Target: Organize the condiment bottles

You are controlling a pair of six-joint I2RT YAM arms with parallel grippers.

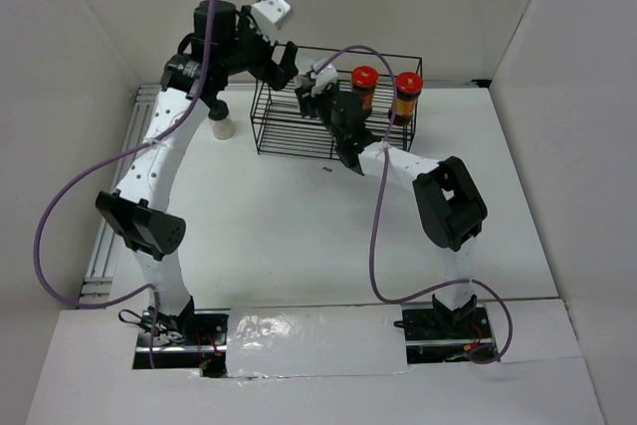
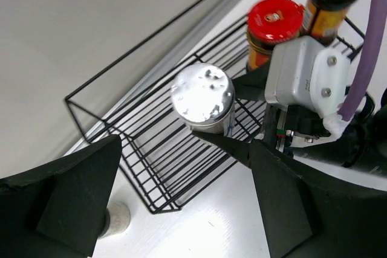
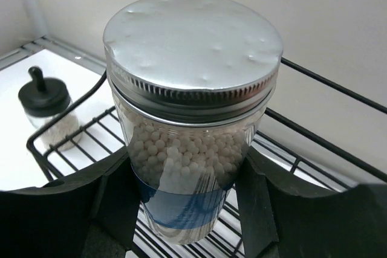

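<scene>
My right gripper (image 3: pixel 187 200) is shut on the white blue-labelled bottle (image 3: pixel 190 119), a silver-lidded one full of white beads, inside the black wire rack (image 1: pixel 289 131). From above, this bottle (image 1: pixel 320 79) is in the rack's left half. Two dark jars with red lids (image 1: pixel 364 87) (image 1: pixel 406 95) stand at the rack's right end. My left gripper (image 2: pixel 181 209) hangs open just above and to the left of the held bottle (image 2: pixel 202 98), holding nothing. The whitish black-capped bottle (image 3: pixel 45 110) stands on the table outside the rack's left end, partly hidden under my left arm in the top view (image 1: pixel 222 126).
The rack sits at the back of the white table (image 1: pixel 299 236), close to the rear wall. Walls close in on both sides. An aluminium rail (image 1: pixel 111 236) runs along the table's left edge. Purple cables loop from both arms.
</scene>
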